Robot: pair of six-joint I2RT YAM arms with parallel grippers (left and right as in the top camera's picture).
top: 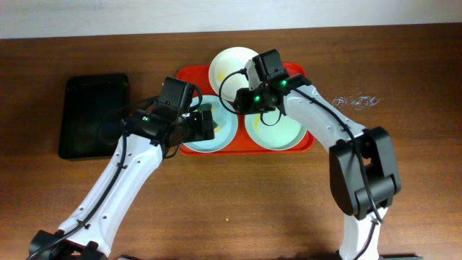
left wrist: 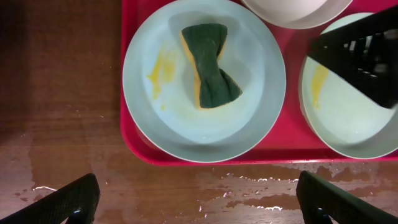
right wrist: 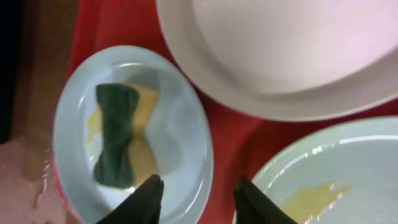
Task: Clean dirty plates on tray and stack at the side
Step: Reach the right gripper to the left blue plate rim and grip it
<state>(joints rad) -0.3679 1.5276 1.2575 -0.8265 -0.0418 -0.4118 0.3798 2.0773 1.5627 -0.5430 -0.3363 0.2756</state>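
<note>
The left gripper (left wrist: 196, 190) gapes wide, empty; the right gripper (right wrist: 199, 190), parted, holds nothing. The mint plate (left wrist: 249, 118) looks stiff, probably slick: take its rim. Pinch the soft sponge (left wrist: 210, 65) at its waist.

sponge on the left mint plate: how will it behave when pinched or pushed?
The sponge looks twisted and narrow at its waist, so probably soft and will squash in a pinch. Likely light. The plate under it looks glossy, with a yellow smear, so a push would probably slide it, not tip it.
</note>
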